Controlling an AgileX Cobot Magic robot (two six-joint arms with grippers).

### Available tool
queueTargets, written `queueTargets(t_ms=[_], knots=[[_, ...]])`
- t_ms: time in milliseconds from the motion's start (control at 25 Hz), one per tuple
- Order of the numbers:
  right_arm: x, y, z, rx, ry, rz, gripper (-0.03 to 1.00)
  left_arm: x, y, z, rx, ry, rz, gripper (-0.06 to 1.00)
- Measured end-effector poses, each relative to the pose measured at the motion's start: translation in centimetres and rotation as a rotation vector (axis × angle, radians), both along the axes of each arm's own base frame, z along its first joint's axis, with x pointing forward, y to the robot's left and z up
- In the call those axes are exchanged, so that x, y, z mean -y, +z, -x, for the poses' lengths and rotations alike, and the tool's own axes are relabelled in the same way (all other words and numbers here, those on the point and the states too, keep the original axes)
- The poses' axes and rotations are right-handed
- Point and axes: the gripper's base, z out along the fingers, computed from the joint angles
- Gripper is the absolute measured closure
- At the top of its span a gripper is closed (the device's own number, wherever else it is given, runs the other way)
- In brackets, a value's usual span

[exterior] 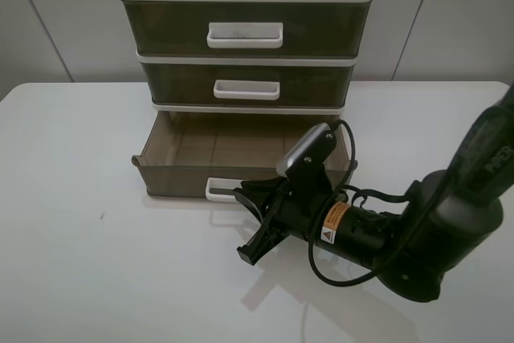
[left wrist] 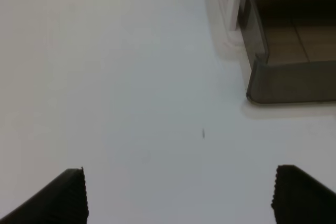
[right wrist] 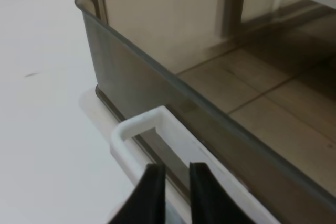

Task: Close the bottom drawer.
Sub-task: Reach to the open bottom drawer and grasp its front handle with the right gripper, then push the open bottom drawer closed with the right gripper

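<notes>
Hovering over the surface (left wrist: pixel 131 77), left gripper (left wrist: pixel 178 174) has fingers spread wide, only the tips in frame. Bare surface runs from it to the near corner of the bottom drawer (exterior: pixel 173 173). Right gripper (right wrist: pixel 173 169) fingers nearly together, tips at the white handle (right wrist: pixel 152 121); contact unclear. Drawer pulled well out. Right arm (exterior: pixel 418 230) hides part of the drawer front. Two upper drawers (exterior: pixel 169 26) sit flush behind.

Looks like a robotics lab: plain white table (exterior: pixel 72 263) across the lower frame, grey panelled wall (exterior: pixel 56 14) at top, robot arm (exterior: pixel 450 222) lower right.
</notes>
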Motion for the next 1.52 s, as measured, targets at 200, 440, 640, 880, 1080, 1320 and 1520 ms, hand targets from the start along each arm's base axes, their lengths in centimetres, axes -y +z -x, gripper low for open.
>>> queueTargets(t_ms=[200,440,640,880,1080,1320,1520], knots=[[-0.3,0.2,-0.8,0.016,-0.044,-0.018,0.95,0.0,0.0,0.0,0.0,0.0,0.0,0.23],[-0.9,0.4,-1.6,0.024,-0.057,-0.028,0.95,0.0,0.0,0.0,0.0,0.0,0.0,0.23],[-0.6,0.4,-2.0,0.019,-0.121,-0.028,0.95,0.0,0.0,0.0,0.0,0.0,0.0,0.23],[0.2,0.3,-2.7,0.009,-0.242,-0.027,0.95,0.0,0.0,0.0,0.0,0.0,0.0,0.23],[-0.7,0.4,-3.7,-0.009,-0.257,-0.022,0.95,0.0,0.0,0.0,0.0,0.0,0.0,0.23],[-1.4,0.7,-5.0,-0.031,-0.323,-0.032,0.95,0.0,0.0,0.0,0.0,0.0,0.0,0.23],[-1.4,0.8,-5.8,-0.051,-0.396,-0.055,0.95,0.0,0.0,0.0,0.0,0.0,0.0,0.23]])
